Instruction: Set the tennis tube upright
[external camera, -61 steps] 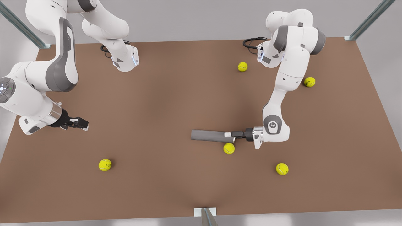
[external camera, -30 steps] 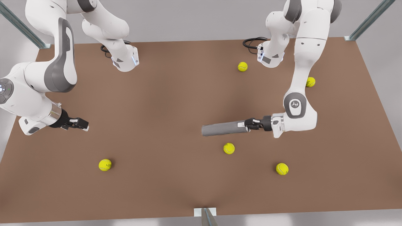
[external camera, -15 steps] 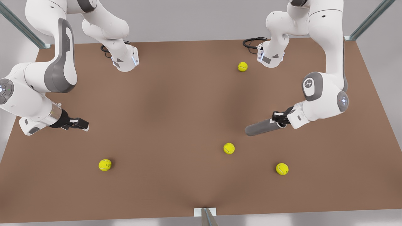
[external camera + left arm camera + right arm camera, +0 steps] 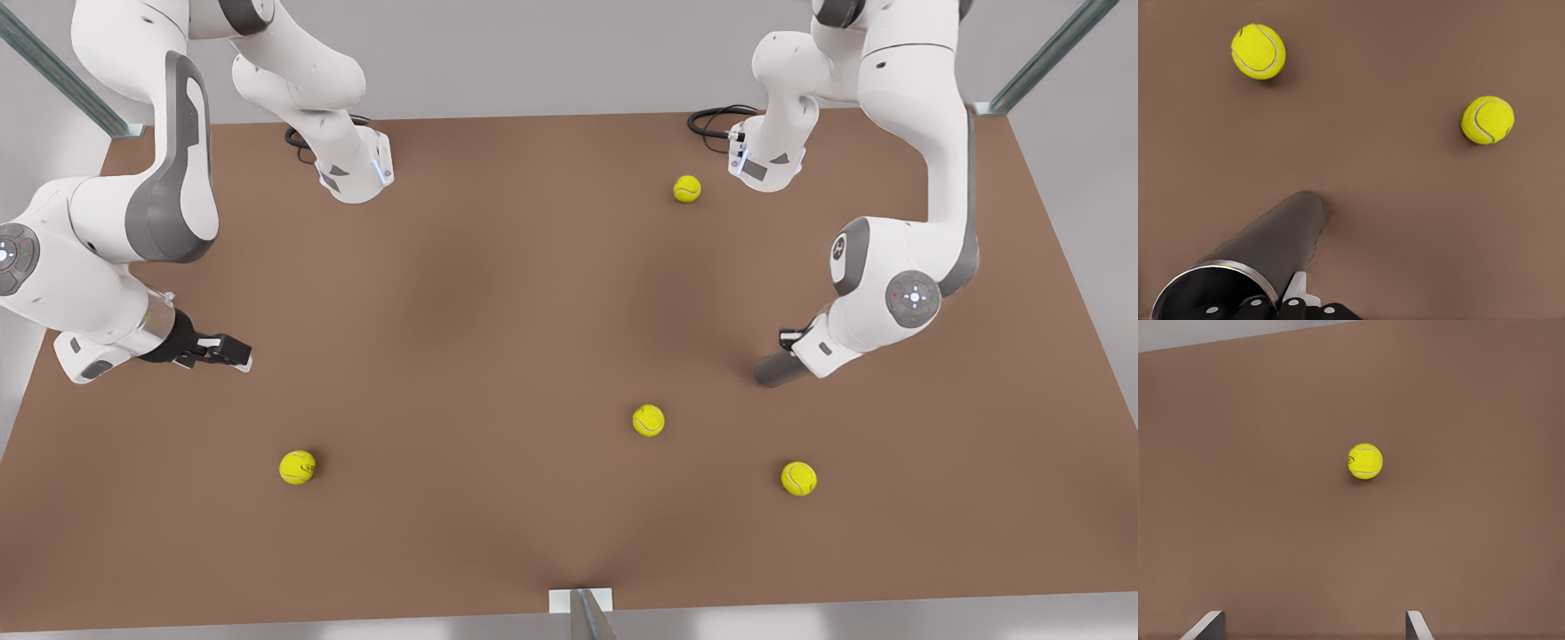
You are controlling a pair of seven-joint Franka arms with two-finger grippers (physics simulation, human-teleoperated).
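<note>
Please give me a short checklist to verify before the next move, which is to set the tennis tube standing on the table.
1. Left gripper grips the tennis tube at its silvery rim end: ok.
2. Tube fully vertical: not ok; it leans in the front view.
3. Tube's lower end resting on the table: cannot tell.
4. Nearest tennis balls apart from the tube: ok.
5. Right gripper open, waiting far off at the front view's left: ok.
</note>
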